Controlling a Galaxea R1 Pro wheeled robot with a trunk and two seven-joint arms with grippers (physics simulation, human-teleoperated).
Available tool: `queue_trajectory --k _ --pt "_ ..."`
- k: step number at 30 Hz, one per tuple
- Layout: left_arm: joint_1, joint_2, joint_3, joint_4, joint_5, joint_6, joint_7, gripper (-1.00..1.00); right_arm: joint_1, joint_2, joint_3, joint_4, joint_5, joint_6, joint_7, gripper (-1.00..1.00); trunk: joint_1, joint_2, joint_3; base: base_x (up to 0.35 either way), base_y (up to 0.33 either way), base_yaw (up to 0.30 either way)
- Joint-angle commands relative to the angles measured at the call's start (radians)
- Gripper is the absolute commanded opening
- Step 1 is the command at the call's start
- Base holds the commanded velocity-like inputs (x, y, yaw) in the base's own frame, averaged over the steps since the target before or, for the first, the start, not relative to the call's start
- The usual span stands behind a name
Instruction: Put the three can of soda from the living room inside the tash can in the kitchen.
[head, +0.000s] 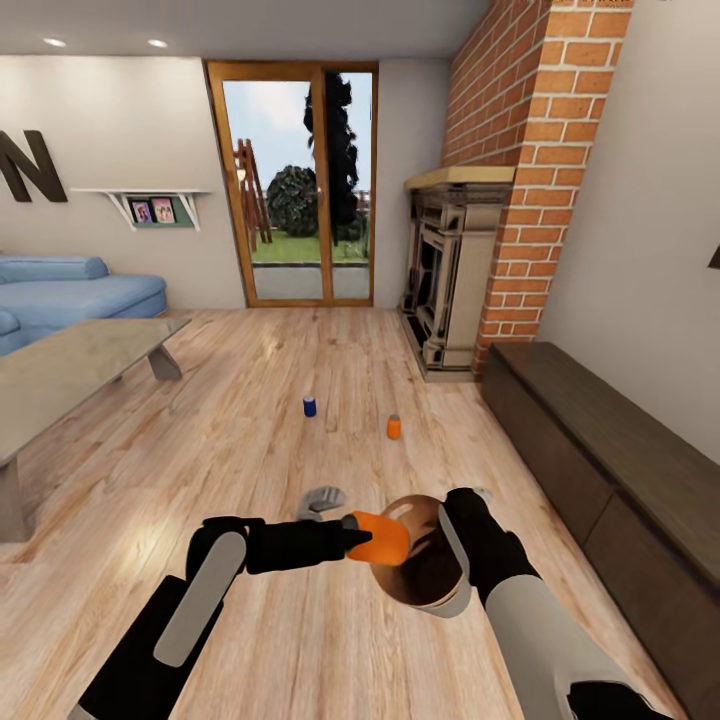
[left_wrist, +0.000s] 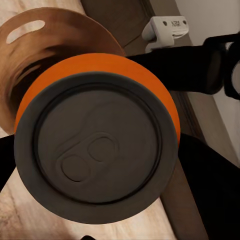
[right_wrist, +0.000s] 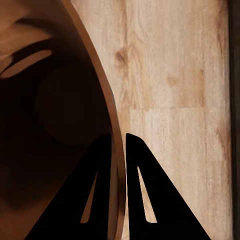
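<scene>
Holding one orange can sideways in my left gripper, I had it at the mouth of the tapered trash can, whose thin rim my right gripper pinched. Two more cylindrical cans stood apart on the plank floor: one dark blue can, one second orange can.
</scene>
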Motion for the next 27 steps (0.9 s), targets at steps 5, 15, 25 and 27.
queue_trajectory --k 5,15,25,27 --pt "0.0 -0.006 -0.001 0.003 -0.001 0.0 0.051 -1.0 0.0 0.003 0.0 -0.001 0.003 0.0 0.003 -1.0 -0.004 0.007 0.003 0.0 0.0 0.0" --pt "0.0 -0.019 -0.002 0.004 -0.001 0.0 0.135 -1.0 0.0 0.01 0.001 -0.001 0.003 0.001 0.005 -1.0 -0.004 0.007 0.003 0.0 0.0 0.0" --pt "0.0 -0.027 -0.003 0.017 -0.003 -0.013 0.143 -1.0 0.0 0.013 0.003 0.003 -0.001 0.002 0.017 -1.0 -0.004 0.007 0.003 0.0 0.0 0.0" --pt "0.0 -0.029 -0.003 0.018 -0.003 -0.016 0.144 -1.0 0.0 0.013 0.004 0.006 -0.007 0.003 0.019 -1.0 -0.004 0.007 0.003 0.0 0.0 0.0"
